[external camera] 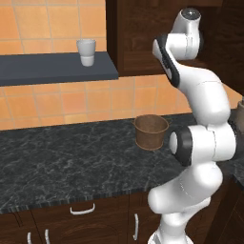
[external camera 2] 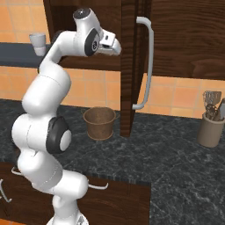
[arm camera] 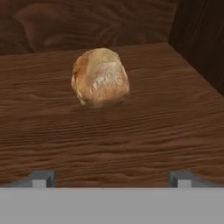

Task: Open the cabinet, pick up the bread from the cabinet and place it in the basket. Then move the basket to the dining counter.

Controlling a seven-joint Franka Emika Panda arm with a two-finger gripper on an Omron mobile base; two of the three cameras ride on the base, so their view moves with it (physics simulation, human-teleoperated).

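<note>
On cabinet [external camera 2: 132,66] shelf, bread [arm camera: 100,77] sat ahead of gripper [arm camera: 111,179], spread wide, empty. Risked nudging the round bun backward, or clipping the door.

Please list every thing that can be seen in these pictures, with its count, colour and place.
bread: 1, golden-brown, on the wooden cabinet shelf ahead of the end effector
cabinet: 1, dark brown, on the wall, door swung open
basket: 1, brown, on the black counter below the cabinet
cup: 1, white, on the dark shelf
utensil holder: 1, beige, on the counter at right
low cabinets: dark brown, under the counter
end effector: 1, grey fingertips apart, aimed at the bread
</note>
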